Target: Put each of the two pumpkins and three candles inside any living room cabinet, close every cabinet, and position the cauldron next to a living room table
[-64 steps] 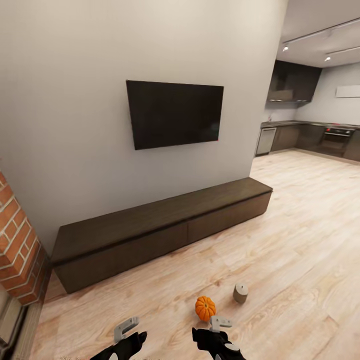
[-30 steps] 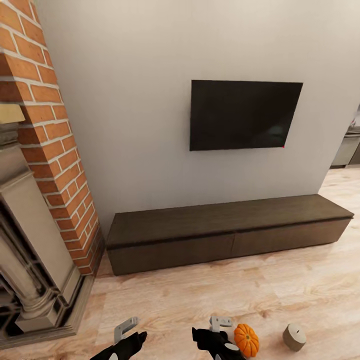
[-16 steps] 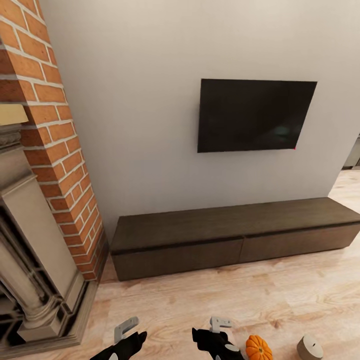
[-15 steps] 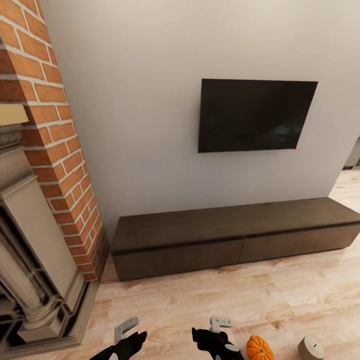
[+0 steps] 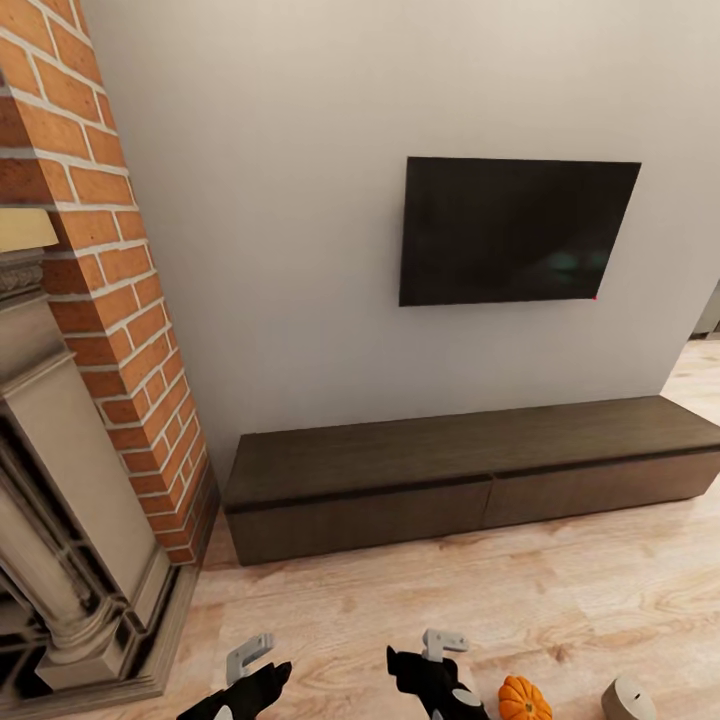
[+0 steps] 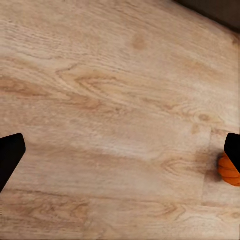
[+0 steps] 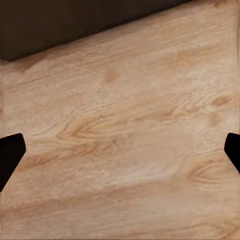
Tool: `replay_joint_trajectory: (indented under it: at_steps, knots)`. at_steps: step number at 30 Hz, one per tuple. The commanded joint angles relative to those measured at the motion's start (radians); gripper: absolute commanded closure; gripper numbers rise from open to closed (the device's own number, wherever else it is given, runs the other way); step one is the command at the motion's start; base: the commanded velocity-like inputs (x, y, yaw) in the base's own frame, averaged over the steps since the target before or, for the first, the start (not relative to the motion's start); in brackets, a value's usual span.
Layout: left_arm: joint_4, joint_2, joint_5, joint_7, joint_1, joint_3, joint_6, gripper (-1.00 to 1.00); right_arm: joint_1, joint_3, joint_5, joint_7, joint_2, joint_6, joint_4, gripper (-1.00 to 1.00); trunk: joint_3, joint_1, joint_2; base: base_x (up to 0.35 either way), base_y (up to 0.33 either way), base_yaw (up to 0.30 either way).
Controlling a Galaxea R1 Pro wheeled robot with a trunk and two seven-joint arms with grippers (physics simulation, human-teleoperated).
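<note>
**A:** Looking down from the head, what is on the floor?

**B:** A little orange pumpkin (image 5: 524,698) sits on the wooden floor (image 5: 560,600), near the robot and to the right. A stubby grey candle (image 5: 628,698) stands just to the right of it. They are close but not touching.

**A:** Where are the robot's hands?

**B:** Both are low and near, over bare floor. The left gripper (image 5: 248,680) is on the left and the right gripper (image 5: 435,672) is on the right. The pumpkin is just to the right of the right one.

**A:** Are the hands holding anything?

**B:** No. In the left wrist view the two black fingertips (image 6: 10,155) are far apart with only floor between them. The pumpkin (image 6: 229,170) peeks out beside one tip. In the right wrist view the fingertips (image 7: 10,152) are spread wide too, with nothing in them.

**A:** Where is the cabinet?

**B:** The long dark brown cabinet (image 5: 470,470) lies a short way ahead, along the grey wall. Its two flat fronts look closed. A black TV (image 5: 515,230) hangs above it. A red brick fireplace (image 5: 90,380) stands at the left.
</note>
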Motion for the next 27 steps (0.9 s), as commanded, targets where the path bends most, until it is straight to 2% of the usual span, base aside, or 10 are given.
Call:
replay_joint_trajectory:
  at_steps: [1,5,8,10,11,14,15,17,20,27]
  knots:
    - [-0.005,0.007,0.009,-0.005,0.000,0.002,0.007,-1.00,-0.001,0.007,-0.023,-0.005,-0.001,-0.013,0.001,-1.00,-0.001,0.000,0.000,0.000,0.000,0.000]
    - [-0.067,0.083,0.074,-0.013,0.000,0.001,0.062,-1.00,-0.001,0.003,-0.137,-0.004,-0.001,-0.029,0.000,-1.00,-0.001,0.000,0.000,0.000,0.000,0.000]
    - [-0.197,0.176,0.197,-0.028,0.000,0.002,0.258,-1.00,-0.001,0.002,-0.199,-0.006,-0.001,-0.036,-0.001,-1.00,-0.001,0.000,0.000,0.000,0.000,0.000]
    - [-0.337,0.258,0.315,-0.063,0.000,0.002,0.451,-1.00,-0.001,0.002,-0.216,-0.008,-0.001,-0.049,-0.002,-1.00,-0.001,0.000,0.000,0.000,0.000,0.000]
    - [-0.443,0.321,0.411,-0.091,0.000,0.004,0.604,-1.00,-0.001,0.002,-0.225,-0.008,-0.001,-0.063,-0.006,-1.00,-0.001,0.000,0.000,0.000,0.000,0.000]
    - [-0.647,0.428,0.683,-0.130,0.000,0.015,0.803,-1.00,-0.005,0.002,-0.326,0.000,0.000,-0.074,-0.013,-1.00,-0.001,0.000,0.000,0.000,0.000,0.000]
    - [-0.680,0.441,0.788,-0.134,0.003,0.012,0.823,-1.00,-0.009,0.002,-0.382,0.014,0.000,-0.073,-0.014,-1.00,-0.001,0.000,0.000,0.000,0.000,0.000]
    - [-0.696,0.449,0.901,-0.132,0.006,-0.025,0.835,-1.00,-0.023,0.002,-0.459,0.082,-0.001,-0.067,-0.013,-1.00,-0.001,0.000,0.000,0.000,0.000,0.000]
    - [-0.658,0.448,0.960,-0.135,0.007,-0.109,0.839,-1.00,-0.033,0.001,-0.577,0.220,-0.007,0.002,-0.013,-1.00,-0.001,0.000,0.000,0.000,0.000,0.000]
    - [-0.699,0.440,1.088,-0.138,0.007,-0.161,0.840,-1.00,-0.037,0.000,-0.789,0.321,-0.010,0.095,-0.015,-1.00,-0.001,0.000,0.000,0.000,0.000,0.000]
